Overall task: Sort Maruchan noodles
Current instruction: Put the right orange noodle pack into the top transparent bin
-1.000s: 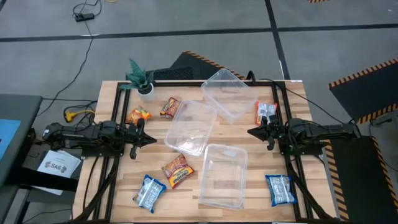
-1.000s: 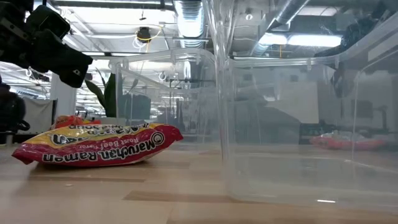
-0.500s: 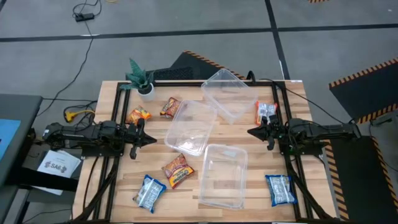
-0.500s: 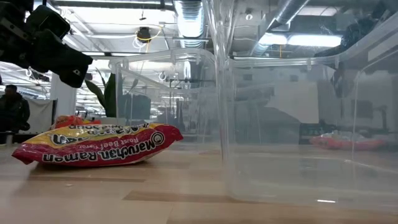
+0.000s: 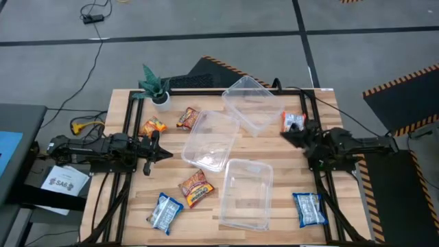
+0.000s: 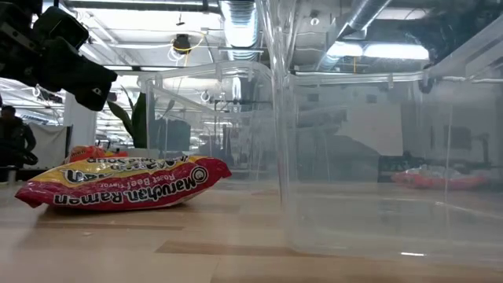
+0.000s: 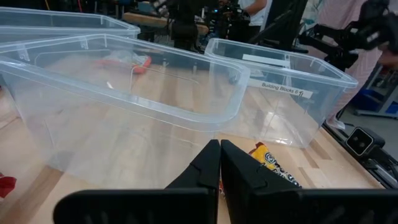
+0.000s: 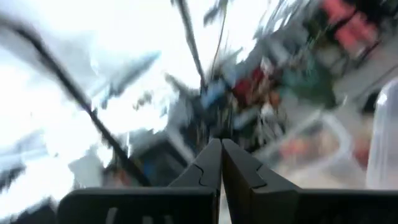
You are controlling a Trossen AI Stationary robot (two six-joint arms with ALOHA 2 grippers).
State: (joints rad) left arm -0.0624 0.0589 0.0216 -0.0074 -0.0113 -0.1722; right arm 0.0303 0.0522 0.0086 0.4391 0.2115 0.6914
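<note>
- High view: three clear tubs [image 5: 209, 140] crowd the middle of the wooden table [image 5: 123, 206]. The left gripper [image 5: 163, 154], fingers pressed together and holding nothing, hangs at the 9 o'clock side, just beside the middle tub. The right gripper [image 5: 287, 135] is at 3 o'clock, pointing toward an orange-and-white packet [image 5: 293, 121] close by; whether its jaws are closed cannot be told here. An orange-and-yellow packet lies at 10 o'clock and a dark red one at 11 o'clock [image 5: 188, 117], another red-and-yellow one [image 5: 195, 187] at 7 o'clock, blue packets at 7 o'clock [image 5: 165, 212] and 5 o'clock [image 5: 308, 208]. A small potted plant [image 5: 155, 86] stands at the 11 o'clock corner.
- Low view: a red-and-yellow ramen packet [image 6: 118, 185] lies flat on the wood, a tub wall [image 6: 354, 157] to its right, a dark arm above it.
- Left wrist view: the fingers [image 7: 208, 171] meet tip to tip, empty, facing two tubs; a packet corner [image 7: 277, 165] shows beyond them.
- Right wrist view: the fingers [image 8: 208, 165] sit clenched together, gripping nothing; the surroundings are smeared.
</note>
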